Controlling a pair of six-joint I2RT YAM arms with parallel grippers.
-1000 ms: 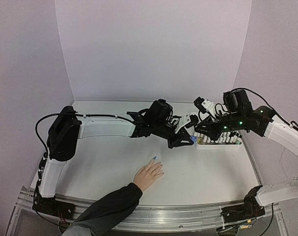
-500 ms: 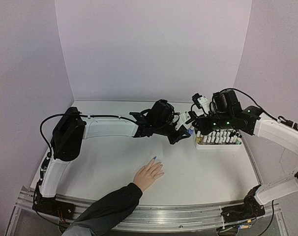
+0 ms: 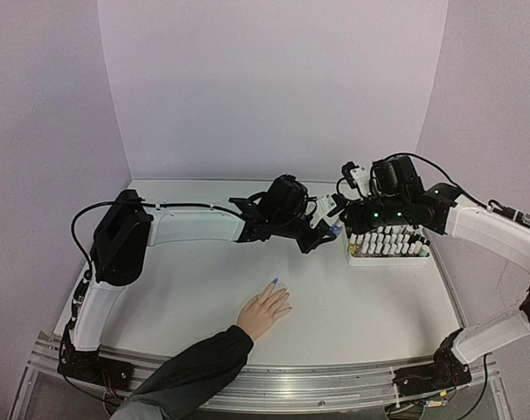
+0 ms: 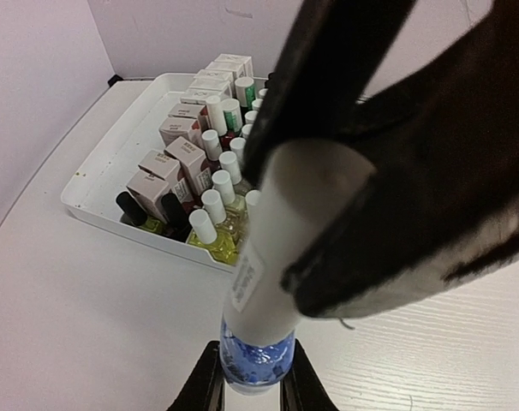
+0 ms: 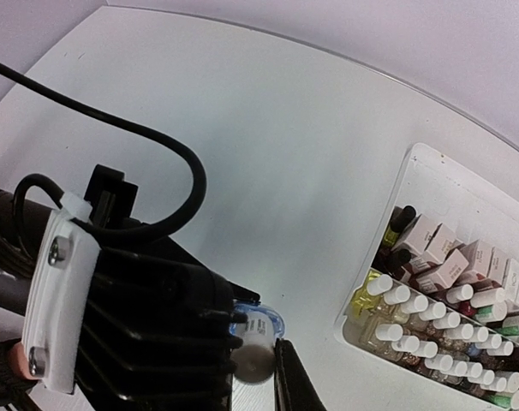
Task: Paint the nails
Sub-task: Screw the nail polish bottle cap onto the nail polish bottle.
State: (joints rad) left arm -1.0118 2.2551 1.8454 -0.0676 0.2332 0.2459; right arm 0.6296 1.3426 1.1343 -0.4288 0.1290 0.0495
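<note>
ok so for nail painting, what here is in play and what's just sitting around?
In play: nails, one already blue, on the hand; blue polish bottle in the left gripper; its white cap in the right gripper.
Just sitting: white tray, with the other polish bottles and boxes in it.

1. Glossy glass with blue inside for the bottle [image 4: 258, 358]; smooth matt white plastic for its cap [image 4: 307, 214]; paper for its label [image 4: 245, 278].
2. Smooth, faintly shiny white plastic for the tray [image 4: 97, 184].
3. Matt card for the boxes [image 4: 191, 158].
4. Matt white with a faint wood grain on the table [image 4: 439, 342].
5. Dark, soft, creased cloth for the sleeve [image 3: 191, 372].
6. Bare, dull-shining metal along the rail [image 3: 335, 378].
</note>
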